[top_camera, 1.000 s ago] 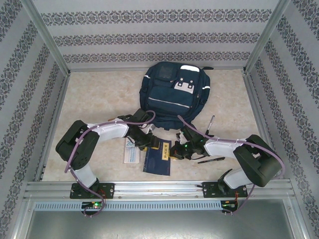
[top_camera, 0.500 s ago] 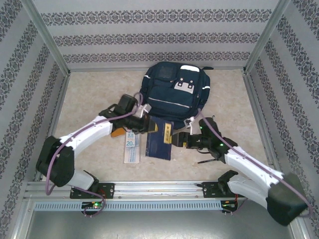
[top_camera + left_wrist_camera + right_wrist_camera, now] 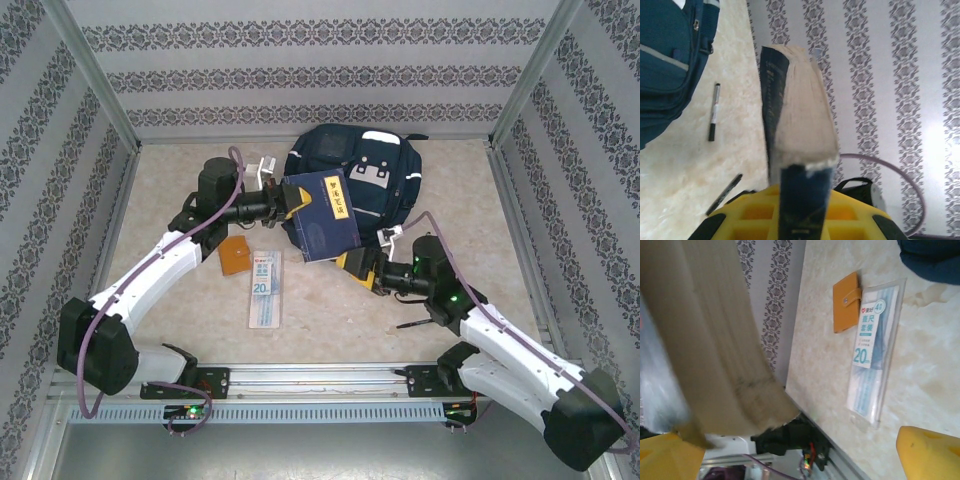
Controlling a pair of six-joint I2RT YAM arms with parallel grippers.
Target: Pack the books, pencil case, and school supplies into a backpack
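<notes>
A thick navy book (image 3: 325,215) hangs tilted in the air over the lower left part of the navy backpack (image 3: 355,165). My left gripper (image 3: 289,200) is shut on the book's left edge; in the left wrist view the book (image 3: 800,125) stands up from between the yellow fingers (image 3: 745,217). Just below the book's lower right corner, my right gripper (image 3: 360,268) is open. In its wrist view the book's pale page edge (image 3: 710,340) shows blurred above one finger (image 3: 929,452). The pencil case (image 3: 265,288) and orange square (image 3: 234,256) lie on the table. A black pen (image 3: 415,323) lies by my right arm.
A second black pen (image 3: 714,111) lies on the table beside the backpack (image 3: 670,60). Patterned walls and metal frame posts close the table in at left, right and back. A metal rail (image 3: 320,380) runs along the near edge.
My left arm has stretched out and lifted the book off the table, up toward the backpack. My right gripper has opened and now sits just under the book's corner.
</notes>
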